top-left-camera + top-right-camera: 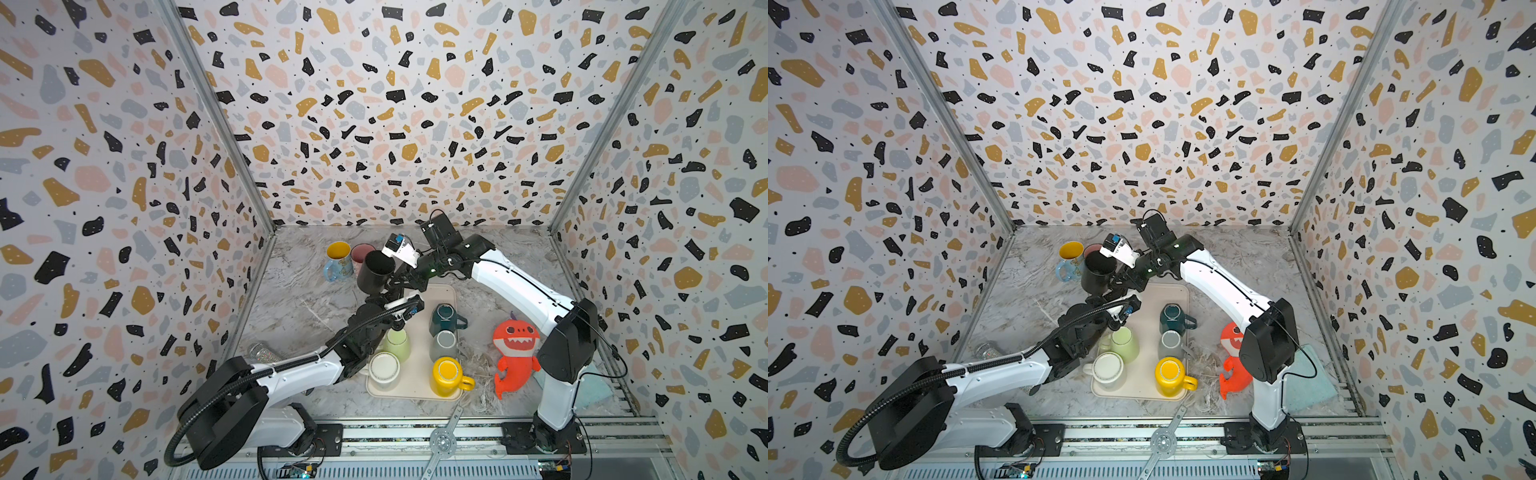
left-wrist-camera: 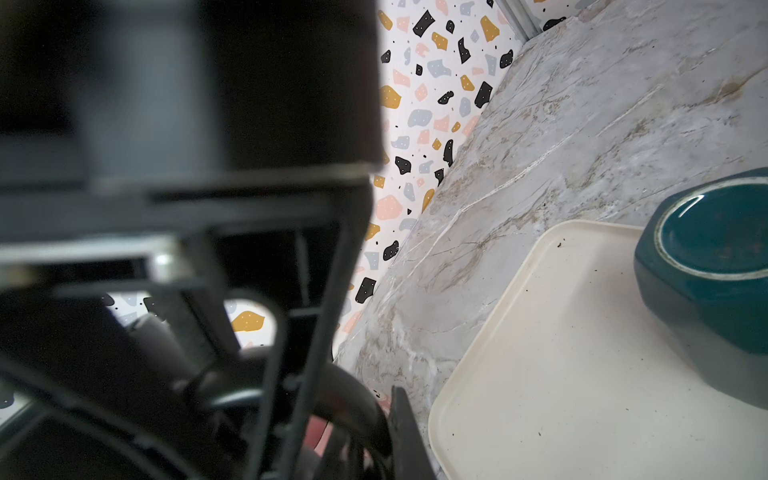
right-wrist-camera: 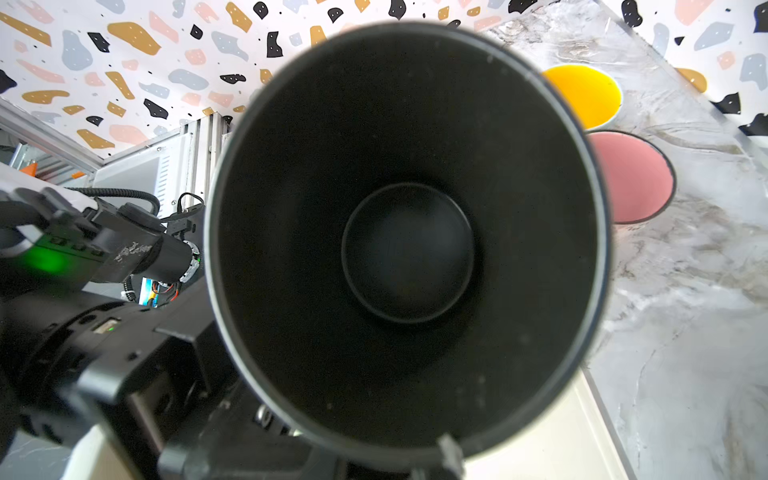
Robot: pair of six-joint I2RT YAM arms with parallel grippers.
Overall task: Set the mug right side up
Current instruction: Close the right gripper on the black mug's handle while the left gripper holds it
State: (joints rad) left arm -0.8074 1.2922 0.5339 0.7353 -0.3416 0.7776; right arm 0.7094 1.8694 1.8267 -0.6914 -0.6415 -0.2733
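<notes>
The matte black cylindrical mug [image 2: 187, 83] is blurred and cropped in the left wrist view; the glossy dark teal mug [image 2: 706, 299] is cut off. The pink-lined mug [image 1: 360, 250] is half hidden.

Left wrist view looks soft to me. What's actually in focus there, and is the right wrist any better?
Left wrist view: black mug close up is badly blurred; tray and teal mug are clearer. Right wrist view: mug's inside fairly sharp, near rim soft, no glare.
</notes>
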